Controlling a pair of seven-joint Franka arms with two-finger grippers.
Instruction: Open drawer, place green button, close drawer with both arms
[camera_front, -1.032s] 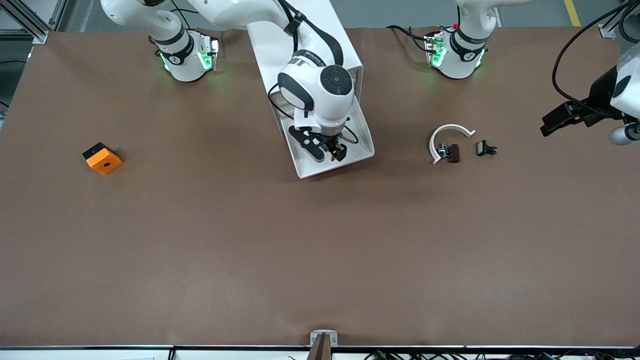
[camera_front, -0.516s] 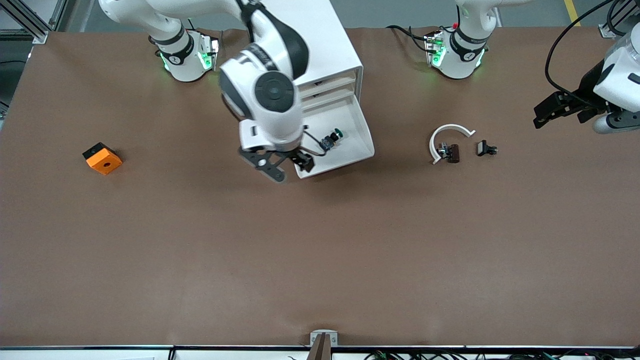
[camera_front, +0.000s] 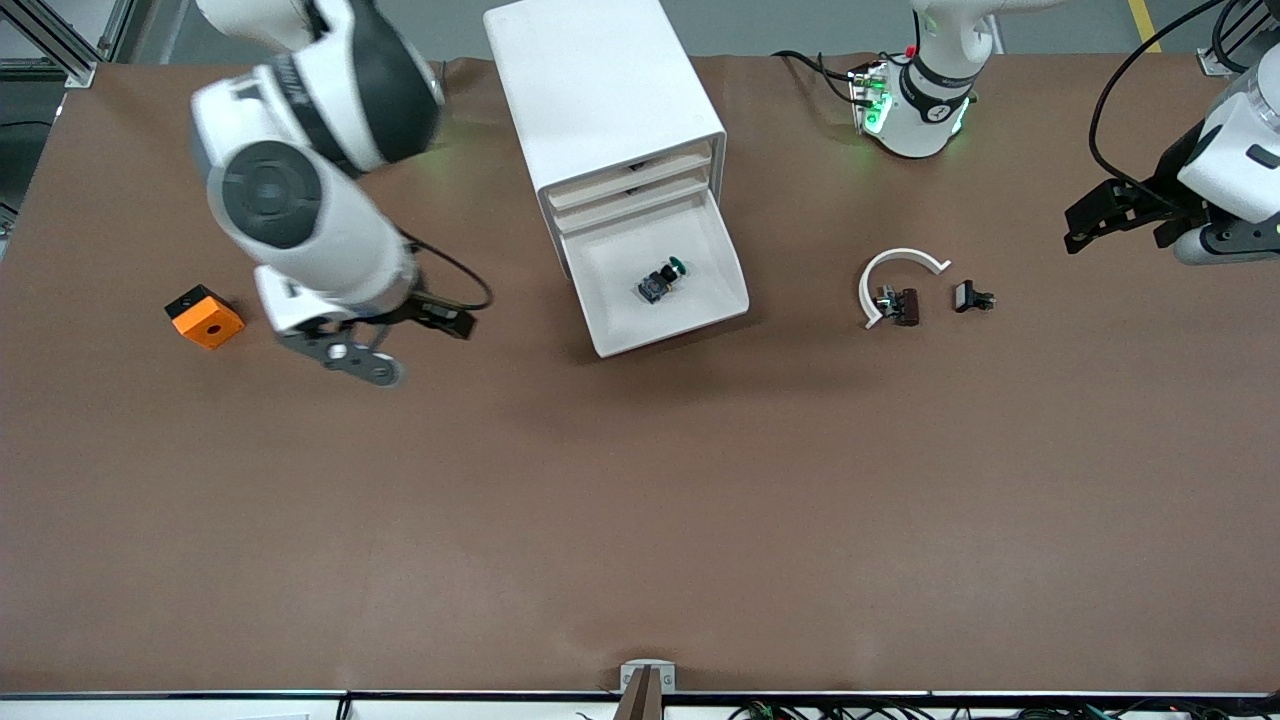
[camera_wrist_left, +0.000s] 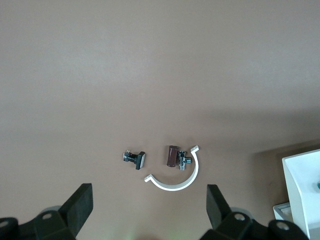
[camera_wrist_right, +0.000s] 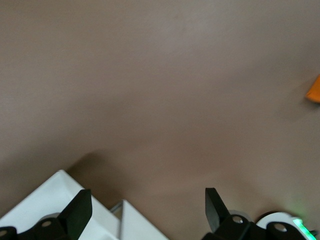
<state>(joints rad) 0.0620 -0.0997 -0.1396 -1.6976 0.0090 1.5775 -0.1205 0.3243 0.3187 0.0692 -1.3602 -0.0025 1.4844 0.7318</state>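
Observation:
The white cabinet stands at the back middle of the table. Its lowest drawer is pulled out. The green-capped button lies on its side in the drawer. My right gripper is open and empty over bare table between the orange cube and the drawer. In the right wrist view its gripper has nothing between the jaws. My left gripper is open and empty, held up at the left arm's end of the table. The left wrist view shows this gripper and a drawer corner.
A dark brown clip with a white curved strip and a small black part lie between the drawer and the left gripper. Both show in the left wrist view, the clip and the part. The cube's edge shows in the right wrist view.
The right gripper has left the drawer and swung toward the right arm's end of the table. The button stays in the drawer. The left gripper has shifted slightly.

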